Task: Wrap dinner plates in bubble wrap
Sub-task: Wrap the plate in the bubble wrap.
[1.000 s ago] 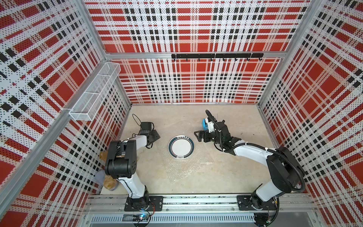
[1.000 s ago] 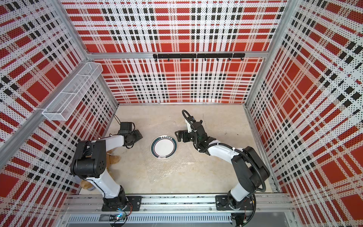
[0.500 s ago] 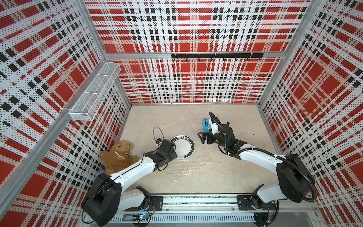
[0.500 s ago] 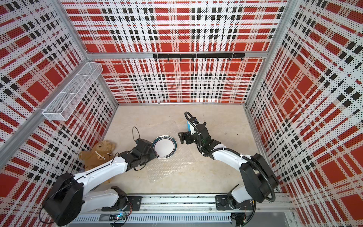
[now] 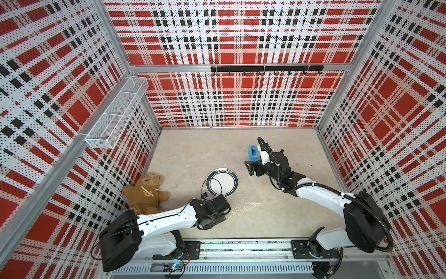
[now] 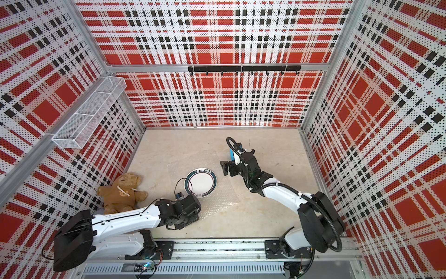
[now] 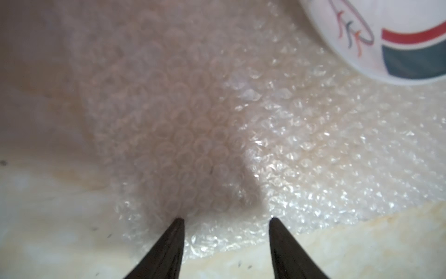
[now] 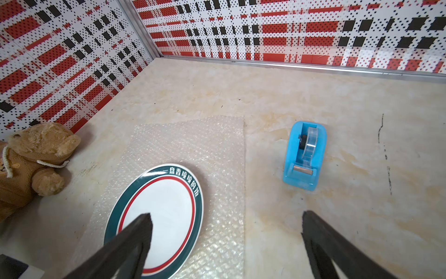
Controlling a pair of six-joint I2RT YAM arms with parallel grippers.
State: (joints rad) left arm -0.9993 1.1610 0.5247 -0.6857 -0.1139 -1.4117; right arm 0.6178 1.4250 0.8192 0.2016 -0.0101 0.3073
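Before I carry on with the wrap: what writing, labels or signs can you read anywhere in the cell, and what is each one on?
"一盘香喷喷的饭": white characters on the dark rim band of the plate, right wrist view; the last character is my best reading.
On the plate's white border, a coloured squiggle: a drawn mark, not legible as text.
On the teddy bear, a shirt emblem: no letters legible.
On the tape dispenser: no label visible.

A: How's my white-and-black left arm (image 5: 166, 218) sitting?
B: Bent at the elbow, forearm reaching low to the right; its black two-fingered left hand (image 7: 225, 219) angles down, fingers (image 7: 169, 241) apart.
A: And the right arm (image 5: 318, 195)?
B: I see it bent at the elbow, right hand (image 8: 225, 213) spread wide, aimed leftward.
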